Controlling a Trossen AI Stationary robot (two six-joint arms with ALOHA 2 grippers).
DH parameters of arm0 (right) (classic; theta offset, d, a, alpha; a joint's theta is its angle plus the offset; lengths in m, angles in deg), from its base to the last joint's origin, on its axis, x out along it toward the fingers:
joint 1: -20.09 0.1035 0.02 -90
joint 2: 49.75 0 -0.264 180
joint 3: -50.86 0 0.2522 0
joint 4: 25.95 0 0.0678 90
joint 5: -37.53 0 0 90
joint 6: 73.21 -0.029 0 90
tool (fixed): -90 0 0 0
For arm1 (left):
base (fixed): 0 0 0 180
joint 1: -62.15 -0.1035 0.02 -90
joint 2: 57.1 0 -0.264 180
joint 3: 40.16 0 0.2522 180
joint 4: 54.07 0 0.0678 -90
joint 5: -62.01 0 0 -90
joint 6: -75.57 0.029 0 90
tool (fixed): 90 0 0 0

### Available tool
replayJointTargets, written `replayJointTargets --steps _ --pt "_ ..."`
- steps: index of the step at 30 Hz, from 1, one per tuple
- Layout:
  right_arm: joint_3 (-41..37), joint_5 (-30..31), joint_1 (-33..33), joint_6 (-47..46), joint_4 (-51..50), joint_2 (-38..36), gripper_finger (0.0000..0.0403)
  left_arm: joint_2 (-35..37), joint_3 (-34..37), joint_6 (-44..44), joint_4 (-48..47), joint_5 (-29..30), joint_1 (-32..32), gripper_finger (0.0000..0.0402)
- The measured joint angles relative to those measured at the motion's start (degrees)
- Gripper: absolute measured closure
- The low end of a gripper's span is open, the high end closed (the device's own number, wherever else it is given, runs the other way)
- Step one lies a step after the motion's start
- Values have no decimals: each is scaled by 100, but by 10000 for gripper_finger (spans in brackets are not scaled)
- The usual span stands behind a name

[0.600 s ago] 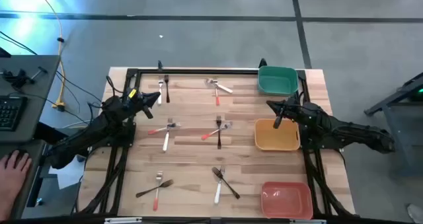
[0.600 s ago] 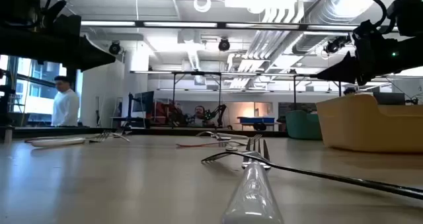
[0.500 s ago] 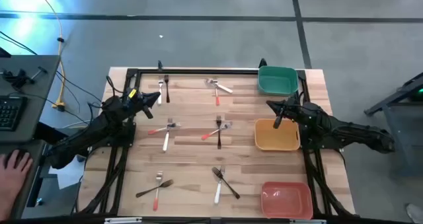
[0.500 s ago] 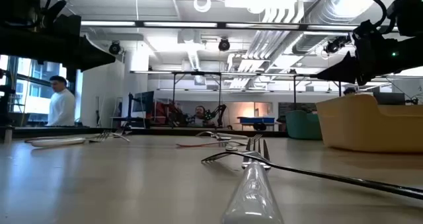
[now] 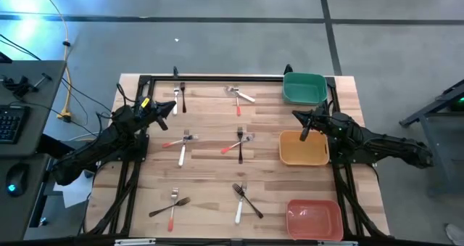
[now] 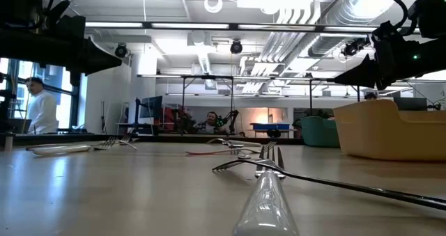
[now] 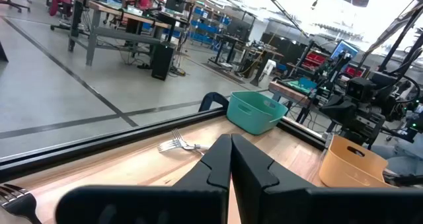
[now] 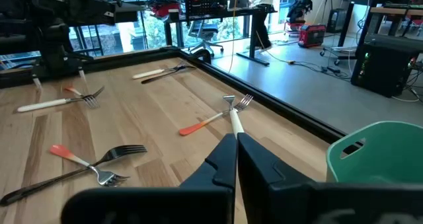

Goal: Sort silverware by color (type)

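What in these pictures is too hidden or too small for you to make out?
- Insides of the yellow bin: low view, its own wall hides them.
- Far forks: low view, too small to tell handle colours.
- Near fork: low view, its handle is blurred and cut off by the edge.

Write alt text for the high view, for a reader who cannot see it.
Small forks lie scattered in pairs across a wooden table, with green, yellow and red bins along its right edge. The left gripper and right gripper, both shut, hover empty at either side.
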Motion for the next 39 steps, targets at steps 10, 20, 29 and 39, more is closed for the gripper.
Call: replayJointTargets --steps 10,20,29,39 --pt "1 -1 0 -2 0 2 403 0 0 0 0 0 0 401" --pt "1 0 0 -2 0 1 403 1 0 1 0 0 -1 401" --pt "0 -1 0 -2 -1 0 403 0 0 0 1 0 0 401" --pt "0 -153 10 -108 140 2 403 2 0 0 2 0 0 401"
